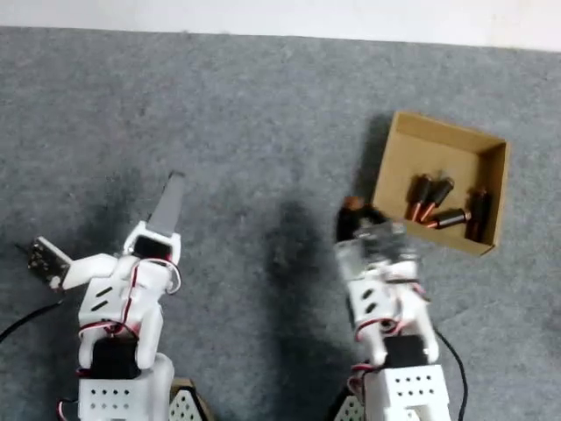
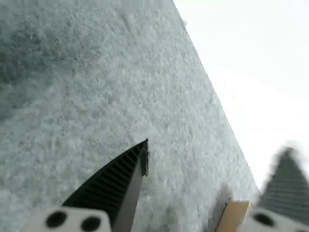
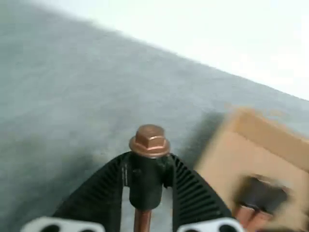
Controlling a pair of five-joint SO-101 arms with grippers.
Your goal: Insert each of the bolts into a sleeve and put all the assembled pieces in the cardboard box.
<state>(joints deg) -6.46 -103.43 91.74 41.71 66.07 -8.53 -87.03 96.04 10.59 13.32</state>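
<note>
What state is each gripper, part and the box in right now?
Left gripper: open, empty.
Right gripper: shut on sleeve.
Bolt: seated through sleeve, head showing.
Box: open-topped, holding pieces.
Pieces: assembled, lying inside.

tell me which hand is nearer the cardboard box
Right. The right hand hangs just off a wall of the cardboard box, shut on a sleeve with a bolt in it. The left hand is open, well away across the grey mat.
</note>
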